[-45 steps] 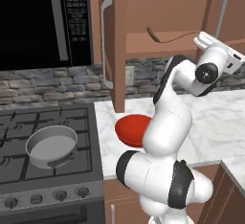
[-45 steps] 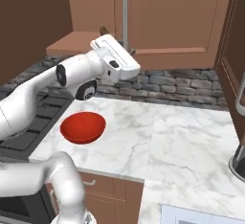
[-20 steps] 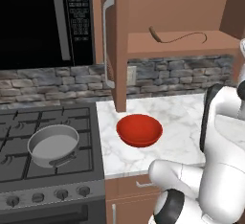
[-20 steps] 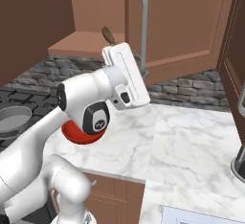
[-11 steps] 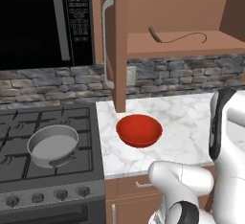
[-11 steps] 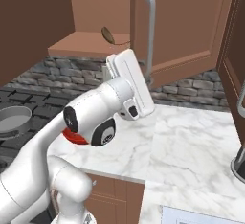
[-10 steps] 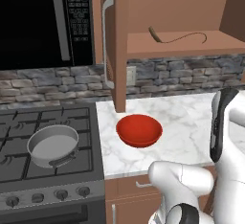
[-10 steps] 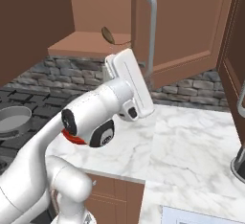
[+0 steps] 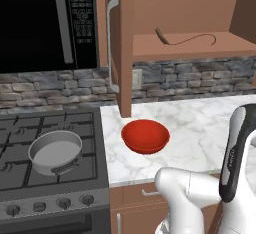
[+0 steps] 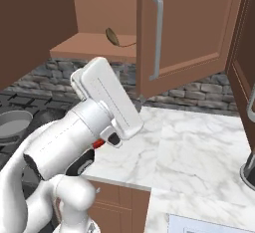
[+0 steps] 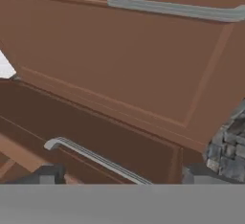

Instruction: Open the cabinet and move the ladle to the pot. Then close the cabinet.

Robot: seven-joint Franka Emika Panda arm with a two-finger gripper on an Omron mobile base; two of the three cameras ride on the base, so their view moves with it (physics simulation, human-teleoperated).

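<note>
Jaws of the gripper have just spread off the cabinet door, now swung wide, so the ladle lies exposed for grasping.

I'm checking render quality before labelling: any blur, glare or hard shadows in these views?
Left base view: sharp and evenly lit, the pot has a soft sheen, no glare. Right base view: crisp, the open cabinet door faintly shaded. Hand view: flat lighting, the silver handle slightly soft-edged, no strong shadows.
</note>
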